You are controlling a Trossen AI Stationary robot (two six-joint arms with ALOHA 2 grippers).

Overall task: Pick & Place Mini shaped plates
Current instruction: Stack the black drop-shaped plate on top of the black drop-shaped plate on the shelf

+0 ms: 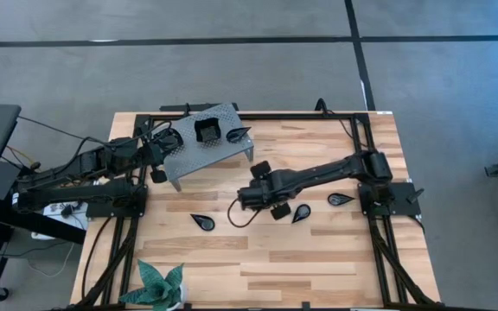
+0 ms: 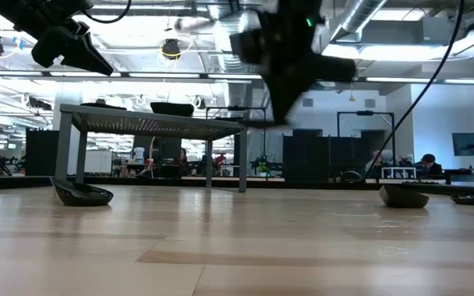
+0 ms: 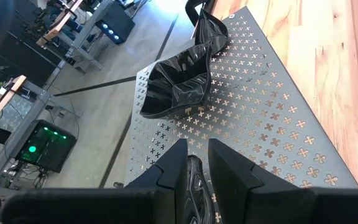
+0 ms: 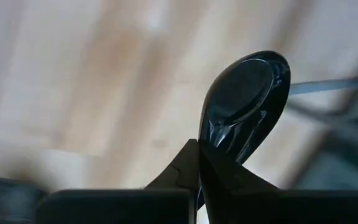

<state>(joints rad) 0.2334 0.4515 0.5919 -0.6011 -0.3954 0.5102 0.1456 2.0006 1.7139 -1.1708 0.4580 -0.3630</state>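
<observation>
The mini shaped plates are small glossy black dishes. A squarish one (image 1: pixel 207 131) (image 3: pixel 178 84) and a teardrop one (image 1: pixel 238 134) rest on the grey perforated stand (image 1: pixel 199 154). Three more lie on the table (image 1: pixel 202 222), (image 1: pixel 301 212), (image 1: pixel 340 199). My right gripper (image 1: pixel 251 195) (image 4: pixel 199 155) hangs over the table's middle, shut on a teardrop plate (image 4: pixel 244 93). My left gripper (image 1: pixel 158 162) (image 3: pixel 197 163) hovers at the stand's left end with nothing between its fingers. My left gripper is empty above a dark glossy plate on the stand's top. My own fingers hide most of it. My right gripper pinches the teardrop plate by its narrow end (image 4: pixel 215 138) between its two fingers. The fingers slant steeply down from the table's right side. The plate sticks out beyond the fingertips with its hollow face showing, lifted clear of the table.
A green leafy plant (image 1: pixel 158 289) stands at the table's near edge, left of middle. A black frame runs along the table's far edge behind the stand. Bare wood lies between the plates and the near edge. In the low view, plates lie at left (image 2: pixel 83 194) and right (image 2: pixel 403 196).
</observation>
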